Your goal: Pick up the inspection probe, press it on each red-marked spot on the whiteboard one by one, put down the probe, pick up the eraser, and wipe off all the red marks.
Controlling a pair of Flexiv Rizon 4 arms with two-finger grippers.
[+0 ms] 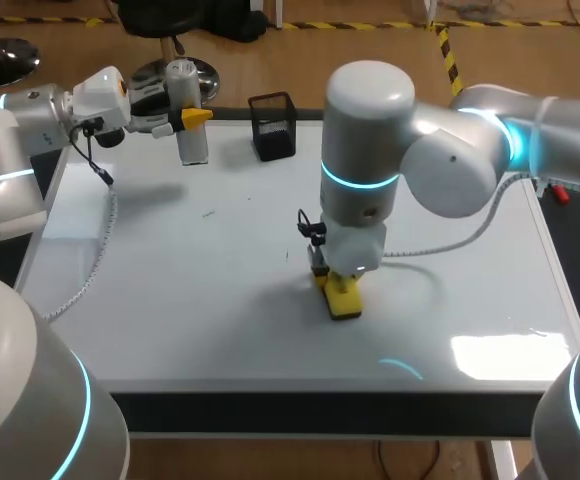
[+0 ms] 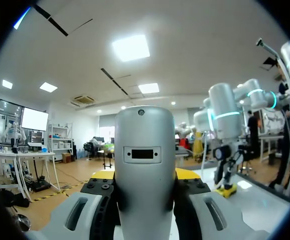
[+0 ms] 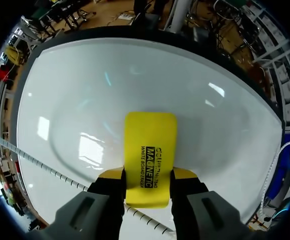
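The right gripper (image 3: 148,175) is clamped on the flat yellow eraser (image 3: 150,142), pressing it onto the glossy whiteboard tabletop (image 1: 170,290), nearer than the black mesh cup (image 1: 273,127), seemingly to wipe. The left gripper (image 2: 145,175) grips the grey cylindrical probe (image 2: 144,145) beside that cup, clear of the wiping.

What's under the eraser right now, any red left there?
The eraser, in the right gripper, sits on the whiteboard. Bare white board shows around it; whatever lies beneath is covered.
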